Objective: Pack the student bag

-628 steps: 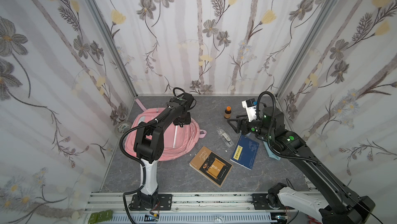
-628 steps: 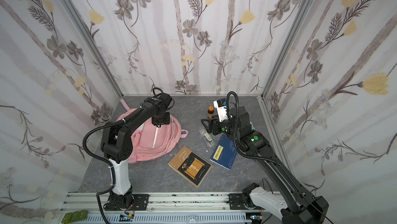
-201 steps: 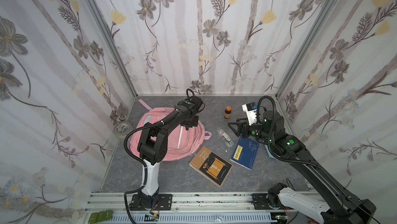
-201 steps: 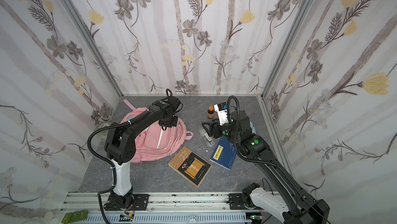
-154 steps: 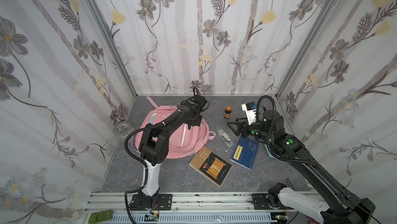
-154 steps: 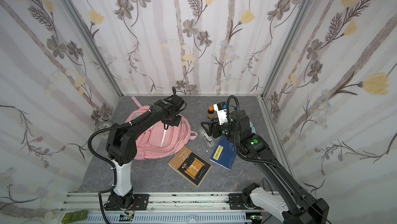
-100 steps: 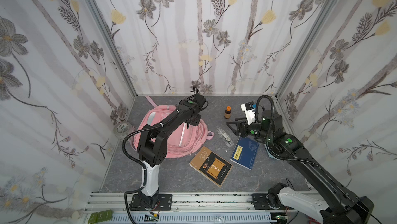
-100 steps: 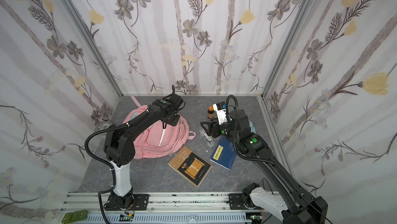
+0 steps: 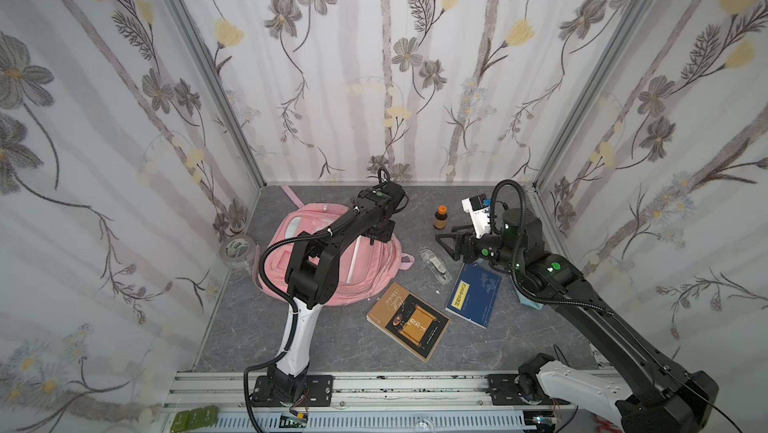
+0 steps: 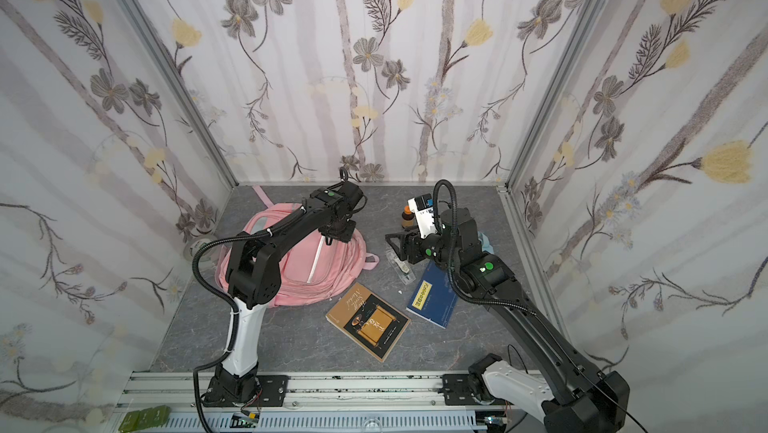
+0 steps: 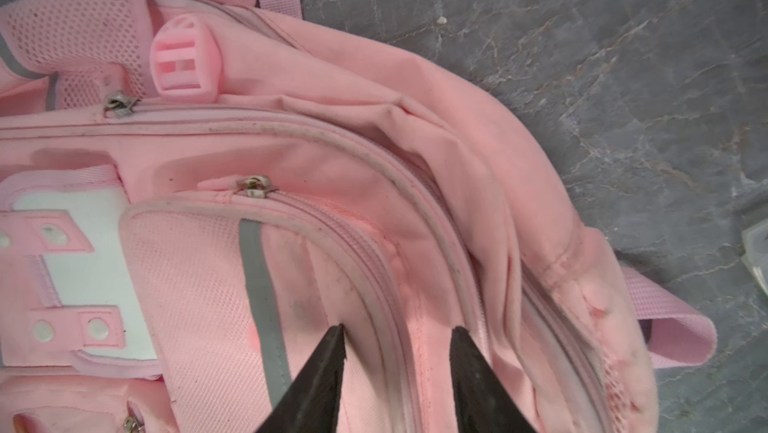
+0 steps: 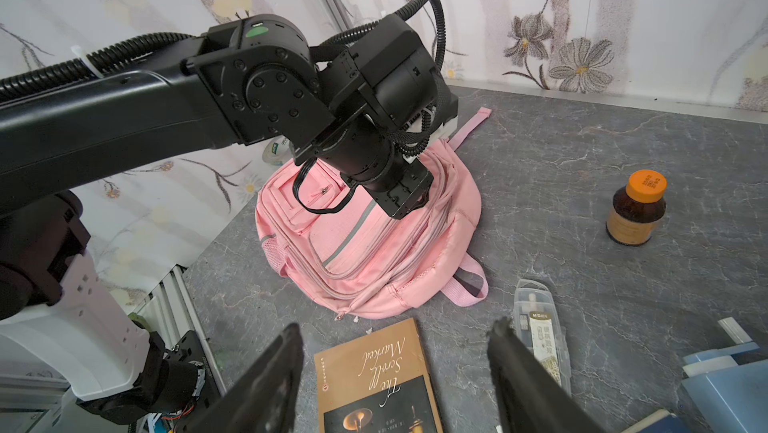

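While the left claw [image 11: 397,329] hangs straight over the student bag [image 11: 374,152], its two fingers stand apart with nothing clamped between them, straddling the arched zipper tracks [image 11: 374,252] near the bag's top; whether the tips touch the fabric I cannot tell; the bag lies flat on the left half of the grey surface [image 9: 415,202], pockets up, its long axis running across, with the rounded top and carry loop [image 9: 405,262] toward the middle; my left arm [image 9: 340,227] is plainly the nearer; the right claw [image 12: 397,325], partly open and empty, hovers well apart above a brown book [image 9: 409,320] and a clear pen case [image 9: 434,265], facing the bag; in both top views the left arm covers much of the bag, and I cannot make out whether any zipper is open.
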`<state>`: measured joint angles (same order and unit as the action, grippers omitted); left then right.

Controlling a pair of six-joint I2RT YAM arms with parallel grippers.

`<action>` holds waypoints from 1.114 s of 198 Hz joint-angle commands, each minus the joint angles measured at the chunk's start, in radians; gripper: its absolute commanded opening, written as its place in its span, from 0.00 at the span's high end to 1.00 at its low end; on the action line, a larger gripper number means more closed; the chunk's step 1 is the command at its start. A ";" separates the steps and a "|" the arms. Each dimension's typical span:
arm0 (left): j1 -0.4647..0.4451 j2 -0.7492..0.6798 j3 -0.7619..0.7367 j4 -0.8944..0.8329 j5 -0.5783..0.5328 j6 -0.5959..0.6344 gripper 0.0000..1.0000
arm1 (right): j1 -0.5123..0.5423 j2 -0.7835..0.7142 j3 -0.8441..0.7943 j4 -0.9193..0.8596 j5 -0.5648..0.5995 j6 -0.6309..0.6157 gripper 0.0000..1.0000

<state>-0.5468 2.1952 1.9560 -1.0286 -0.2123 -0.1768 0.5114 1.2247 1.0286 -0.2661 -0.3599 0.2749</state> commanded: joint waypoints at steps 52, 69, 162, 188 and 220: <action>0.014 0.040 0.007 -0.043 -0.013 0.005 0.92 | 0.000 0.009 0.019 0.013 0.010 -0.020 0.30; 0.013 0.037 0.014 -0.031 -0.011 0.013 1.00 | 0.001 0.012 0.021 0.011 0.010 -0.020 0.30; 0.001 -0.016 0.229 0.050 -0.191 0.443 1.00 | 0.001 0.069 0.074 0.004 -0.016 -0.014 0.31; -0.014 -0.129 0.077 0.153 -0.187 0.606 1.00 | 0.001 0.068 0.075 0.008 -0.013 -0.013 0.31; -0.028 -0.318 -0.170 0.294 -0.112 0.737 1.00 | 0.000 0.077 0.078 0.001 -0.013 -0.019 0.30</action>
<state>-0.5678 1.9915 1.8961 -0.9047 -0.3531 0.3801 0.5114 1.2892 1.0950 -0.2733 -0.3607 0.2684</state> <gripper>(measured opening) 0.066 0.697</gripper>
